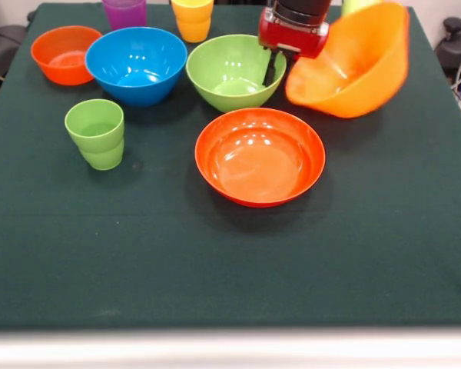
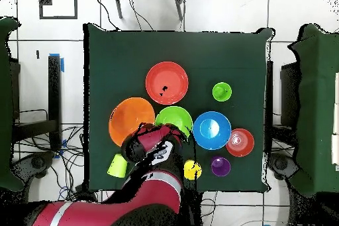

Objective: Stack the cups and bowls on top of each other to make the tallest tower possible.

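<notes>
Orange-yellow and glossy, the large plastic bowl (image 1: 353, 65) sits tilted in the upper right of the front view, its mouth turned toward the frame's left and its rim just beside the red gripper (image 1: 275, 68). One dark finger hangs between that rim and the green plastic bowl (image 1: 232, 71); whether the pincer grips the rim or stands open cannot be told.

Below them, at the picture's centre, the wide red-orange bowl (image 1: 260, 156) stands upright and empty. Left of the green bowl the blue bowl (image 1: 137, 64) and the small orange bowl (image 1: 64, 54) are empty too, side by side. A light green tumbler (image 1: 97, 132) stands alone at middle left; the purple cup (image 1: 124, 11) and yellow cup (image 1: 193, 18) are cut by the top edge.

The overhead view shows a second light green cup (image 2: 118, 165) lying at lower left beside the red and black arm (image 2: 132, 203), on the dark green tablecloth (image 2: 119, 57).
</notes>
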Robot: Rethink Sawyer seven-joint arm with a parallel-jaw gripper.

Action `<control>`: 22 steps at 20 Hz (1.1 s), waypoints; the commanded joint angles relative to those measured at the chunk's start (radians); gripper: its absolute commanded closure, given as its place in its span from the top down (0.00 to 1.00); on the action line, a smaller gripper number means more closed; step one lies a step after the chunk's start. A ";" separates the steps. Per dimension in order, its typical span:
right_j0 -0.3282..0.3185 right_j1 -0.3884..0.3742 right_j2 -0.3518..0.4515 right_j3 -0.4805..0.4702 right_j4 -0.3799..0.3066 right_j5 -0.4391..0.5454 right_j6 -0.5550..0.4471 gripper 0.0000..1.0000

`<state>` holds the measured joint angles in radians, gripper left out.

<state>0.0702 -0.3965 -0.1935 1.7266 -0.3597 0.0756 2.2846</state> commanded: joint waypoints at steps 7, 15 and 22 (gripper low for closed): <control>-0.043 -0.026 0.130 -0.039 0.056 0.175 0.024 0.00; -0.062 -0.323 0.167 -0.133 0.115 0.848 -0.174 0.00; -0.038 -0.290 0.156 -0.280 0.075 0.987 -0.092 0.00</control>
<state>0.0176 -0.6691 -0.1430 1.6007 -0.2883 0.9438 2.2846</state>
